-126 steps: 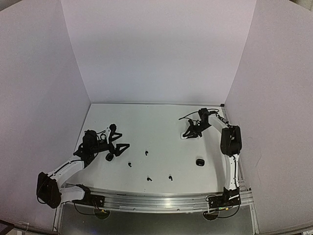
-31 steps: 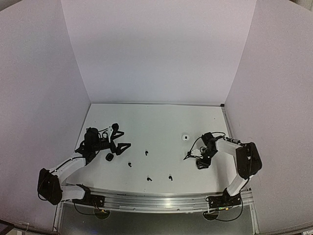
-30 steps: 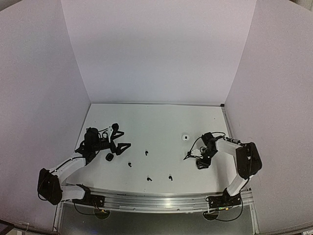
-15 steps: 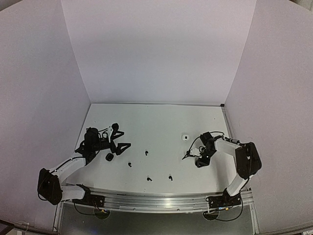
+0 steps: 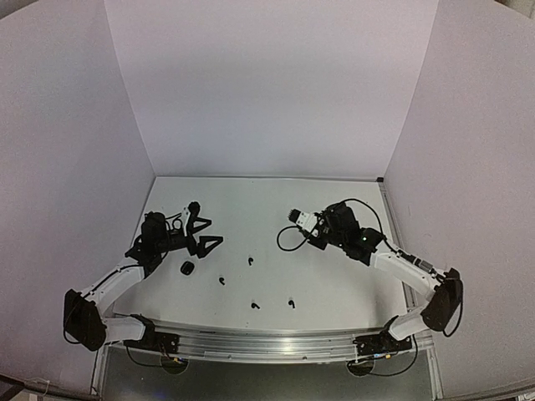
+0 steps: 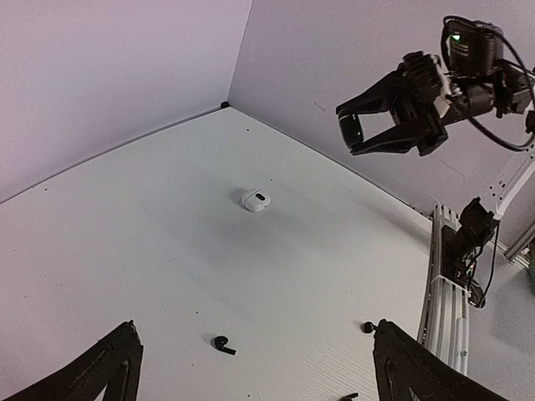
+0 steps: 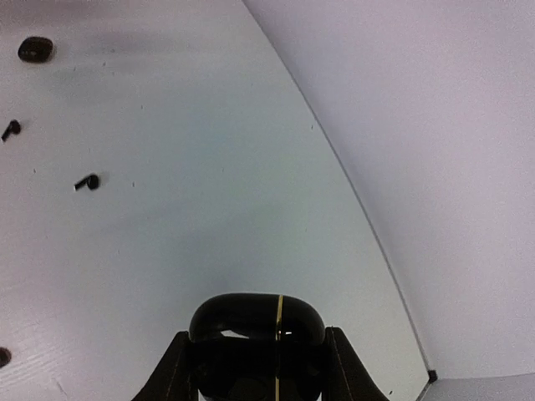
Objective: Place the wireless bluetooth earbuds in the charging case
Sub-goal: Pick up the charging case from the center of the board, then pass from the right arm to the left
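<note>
The right claw is clenched on a black case, raised off the surface. The earbuds lie on the surface to its left, nearer to the left claw, which is released and just behind them.

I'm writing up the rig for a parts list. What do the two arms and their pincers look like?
The left arm and right arm have white tubular links with black joints. The left pincer and right pincer are black, each with two tapering fingers. Black cables loop at the wrists; a green light glows on the right wrist.
</note>
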Robot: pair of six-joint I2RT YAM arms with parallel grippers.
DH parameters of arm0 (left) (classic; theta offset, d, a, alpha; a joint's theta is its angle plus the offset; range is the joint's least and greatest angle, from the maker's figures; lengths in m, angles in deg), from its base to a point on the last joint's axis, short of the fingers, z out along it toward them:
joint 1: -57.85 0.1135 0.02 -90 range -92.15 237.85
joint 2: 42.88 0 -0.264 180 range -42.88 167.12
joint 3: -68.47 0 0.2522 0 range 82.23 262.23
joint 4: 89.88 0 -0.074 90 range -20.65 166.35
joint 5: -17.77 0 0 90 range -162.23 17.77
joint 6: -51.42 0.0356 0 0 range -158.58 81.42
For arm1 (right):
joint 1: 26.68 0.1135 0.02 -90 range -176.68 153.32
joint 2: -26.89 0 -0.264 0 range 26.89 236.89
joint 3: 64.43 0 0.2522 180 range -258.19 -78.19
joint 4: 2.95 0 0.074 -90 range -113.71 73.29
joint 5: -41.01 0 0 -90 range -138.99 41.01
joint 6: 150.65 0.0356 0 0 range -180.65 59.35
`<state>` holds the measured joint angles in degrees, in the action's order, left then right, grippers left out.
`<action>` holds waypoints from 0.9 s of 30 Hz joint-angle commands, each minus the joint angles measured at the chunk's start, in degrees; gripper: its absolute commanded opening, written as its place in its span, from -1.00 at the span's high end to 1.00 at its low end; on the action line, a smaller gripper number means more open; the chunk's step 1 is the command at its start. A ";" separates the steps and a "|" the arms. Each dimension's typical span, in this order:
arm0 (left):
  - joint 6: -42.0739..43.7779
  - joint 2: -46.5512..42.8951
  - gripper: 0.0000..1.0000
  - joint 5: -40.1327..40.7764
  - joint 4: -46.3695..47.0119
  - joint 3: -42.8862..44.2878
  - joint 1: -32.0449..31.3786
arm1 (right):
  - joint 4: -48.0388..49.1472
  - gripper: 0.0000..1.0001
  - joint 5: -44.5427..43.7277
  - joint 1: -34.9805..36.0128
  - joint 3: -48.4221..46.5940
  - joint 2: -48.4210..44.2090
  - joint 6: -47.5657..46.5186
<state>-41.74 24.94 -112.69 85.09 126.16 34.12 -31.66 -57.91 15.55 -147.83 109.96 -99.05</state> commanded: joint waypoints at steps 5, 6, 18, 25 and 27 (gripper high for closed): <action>-3.59 -4.15 -0.78 -4.79 -2.14 4.04 -0.20 | 17.94 0.75 -18.69 16.24 -11.66 11.00 -4.51; -3.42 -4.26 -0.77 -5.12 -2.39 4.38 -0.19 | 19.46 0.76 -19.46 17.24 -13.52 12.80 -6.08; -2.71 -5.68 -0.53 -9.82 -3.45 5.57 -0.21 | 27.50 0.83 -18.52 21.18 -23.86 23.82 -11.87; -11.22 -3.11 -0.31 -7.44 0.11 8.23 -0.60 | 27.78 0.85 -17.48 22.97 -25.36 25.68 -13.27; -11.73 -2.48 -0.31 -7.49 -0.22 9.23 -0.82 | 27.78 0.85 -17.32 23.17 -25.80 26.05 -13.40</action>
<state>-49.15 21.29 -120.58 81.97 130.88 33.85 -6.96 -75.99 37.62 -170.62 134.63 -111.42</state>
